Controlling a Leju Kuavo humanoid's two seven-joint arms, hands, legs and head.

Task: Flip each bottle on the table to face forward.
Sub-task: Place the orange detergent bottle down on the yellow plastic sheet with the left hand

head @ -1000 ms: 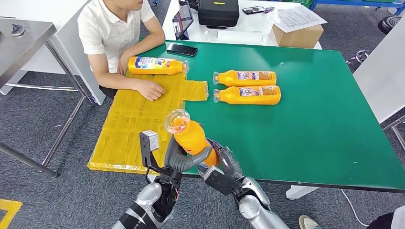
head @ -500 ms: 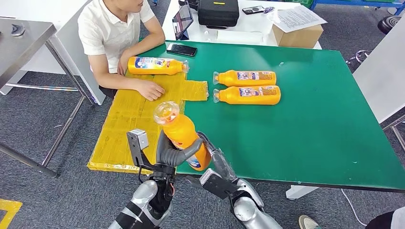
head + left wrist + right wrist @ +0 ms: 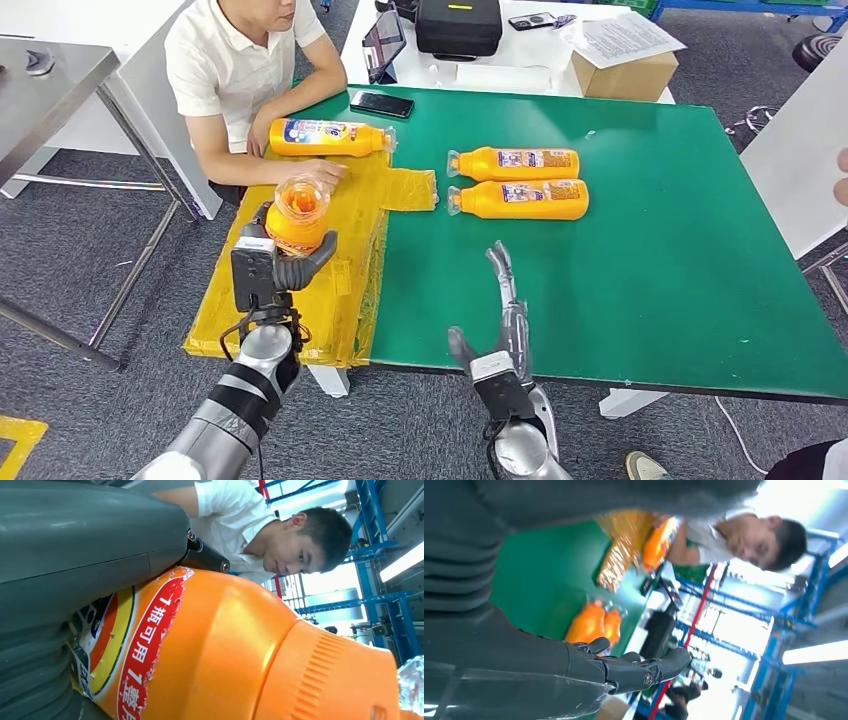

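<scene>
The left hand point(image 3: 285, 262) has the bottle point(image 3: 297, 213) clamped in its fingers point(image 3: 305, 268), cap end tipped up toward the robot's head, so the long axis runs steeply up off the counter point(image 3: 650, 250) instead of lying flat like the others. It hangs above the yellow taped sheet point(image 3: 262, 300) at the counter's left end, close to the seated person's hand point(image 3: 318, 176). From the left wrist the thumb presses against the label side and the orange shoulder and ribbed cap stretch away from the palm.

The right hand point(image 3: 503, 320) holds nothing: its fingers are straight and apart, pointing away over the counter's near edge, well clear of the held bottle.

Two bottles point(image 3: 518, 181) lie side by side in the middle of the green top, caps to the left, labels up; a third bottle point(image 3: 328, 137) lies by the person's arm at the far end of the sheet.

As I judge it, what matters next is laying the bottle's axis down parallel to those lying ones with the label upward; the left hand is the one placed to do it, the wrist needing to roll down and forward.
</scene>
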